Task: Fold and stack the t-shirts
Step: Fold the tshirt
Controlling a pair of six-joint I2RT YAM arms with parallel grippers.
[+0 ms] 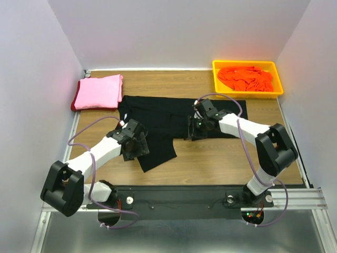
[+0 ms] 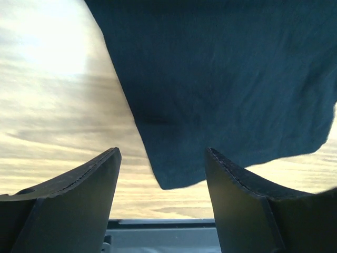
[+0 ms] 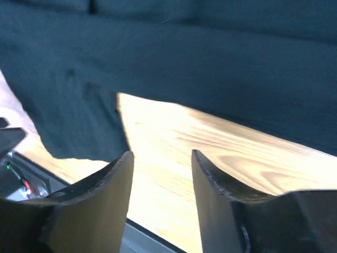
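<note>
Top external view: the black t-shirt lies spread at the middle of the surface, already partly folded; a folded pink t-shirt sits at ten o'clock; orange t-shirts wait at two o'clock; left fingers and right fingers are spread, empty.

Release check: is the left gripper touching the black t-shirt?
Cannot tell: left wrist view shows black t-shirt between left gripper's open fingers, one hiding its edge.
</note>
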